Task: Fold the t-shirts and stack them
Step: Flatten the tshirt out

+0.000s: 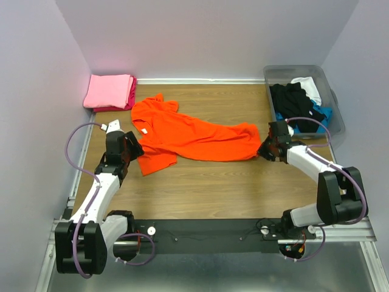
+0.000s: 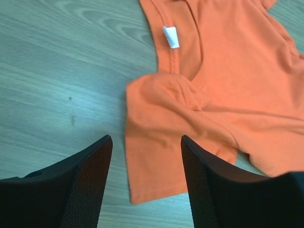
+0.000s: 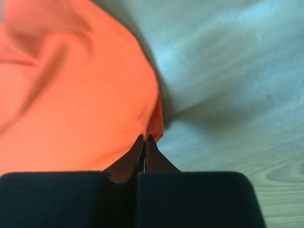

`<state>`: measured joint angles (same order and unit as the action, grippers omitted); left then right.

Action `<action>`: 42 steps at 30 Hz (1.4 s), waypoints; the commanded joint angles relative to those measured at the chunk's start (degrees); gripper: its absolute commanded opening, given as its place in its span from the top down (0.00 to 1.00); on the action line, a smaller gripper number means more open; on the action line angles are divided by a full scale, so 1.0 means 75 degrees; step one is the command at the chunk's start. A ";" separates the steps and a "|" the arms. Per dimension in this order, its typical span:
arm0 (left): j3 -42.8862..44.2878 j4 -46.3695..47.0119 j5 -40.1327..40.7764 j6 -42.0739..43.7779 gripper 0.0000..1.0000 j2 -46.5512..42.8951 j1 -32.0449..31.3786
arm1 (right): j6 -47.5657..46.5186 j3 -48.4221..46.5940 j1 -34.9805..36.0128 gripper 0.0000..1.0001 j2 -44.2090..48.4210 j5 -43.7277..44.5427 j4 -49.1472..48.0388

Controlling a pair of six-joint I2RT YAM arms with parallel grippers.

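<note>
- An orange t-shirt lies rumpled across the middle of the wooden table, with its collar toward the left arm and its hem toward the right arm.
- The cloth looks light, soft and limp. It will probably sag and bunch when lifted, so hems and corners seem the best places to pinch, two at once to keep it flat.
- The right gripper is closed tight, its fingertips pinching the shirt's edge at the hem end.
- The left gripper is partly open and holds nothing, poised above a sleeve.
- Only the overhead view shows the folded pink shirts in the far left corner and a grey bin of dark, white and blue clothes at the far right.
- Only the left wrist view shows the white neck label close up. Only the right wrist view shows the pinch close up.
</note>
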<state>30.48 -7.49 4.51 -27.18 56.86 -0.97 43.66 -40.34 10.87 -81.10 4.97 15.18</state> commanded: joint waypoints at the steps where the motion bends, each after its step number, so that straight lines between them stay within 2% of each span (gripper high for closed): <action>1: 0.0026 -0.0033 0.0183 0.0155 0.33 0.0106 -0.0315 | -0.0149 -0.0796 -0.0126 1.00 -0.0026 0.0426 0.0272; 5: 0.0073 -0.0045 0.0312 0.0214 0.33 0.0141 -0.0724 | -0.0301 -0.1907 -0.0184 0.97 -0.0563 0.0836 0.0915; 6: 0.0073 -0.0033 0.0312 0.0214 0.33 0.0153 -0.0795 | -0.0337 -0.2085 -0.0207 0.93 -0.0705 0.0837 0.1033; 7: 0.0073 -0.0022 0.0301 0.0202 0.33 0.0153 -0.0854 | -0.0383 -0.2272 -0.0219 0.80 -0.0834 0.0953 0.1243; 10: 0.0108 -0.0021 0.0277 0.0202 0.33 0.0153 -0.1088 | -0.0384 -0.2765 -0.0231 0.65 -0.1245 0.1211 0.1677; 14: 0.0108 0.0002 0.0230 0.0214 0.33 0.0106 -0.1381 | -0.0314 -0.2662 -0.0231 0.55 -0.0906 0.1364 0.1785; 21: 0.0096 0.0002 0.0254 0.0167 0.33 0.0036 -0.1734 | -0.0044 -0.1760 -0.0231 0.55 -0.0238 0.0498 0.1832; 28: 0.0073 -0.0080 0.0312 0.0038 0.33 0.0013 -0.1745 | -0.0266 -0.1337 -0.0231 0.52 -0.0343 -0.0159 0.1750; 31: 0.0038 -0.0033 0.0277 -0.0056 0.33 -0.0023 -0.1757 | -0.0313 -0.1465 -0.0231 0.42 -0.0203 0.0098 0.1668; 32: 0.0038 -0.0033 0.0289 -0.0044 0.33 -0.0023 -0.1757 | -0.0279 -0.1523 -0.0231 0.36 -0.0167 0.0180 0.1667; 35: 0.0073 -0.0092 0.0464 -0.0044 0.33 -0.0011 -0.1757 | 0.0130 -0.1665 -0.0231 0.29 -0.0074 0.0379 0.1667; 42: 0.0073 -0.0138 0.0500 -0.0114 0.33 -0.0023 -0.1757 | 0.1044 -0.1677 -0.0231 0.29 -0.0261 0.0672 0.1644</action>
<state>30.48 -7.90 6.04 -27.42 57.76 -13.91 45.89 -51.37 9.63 -83.07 6.70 27.14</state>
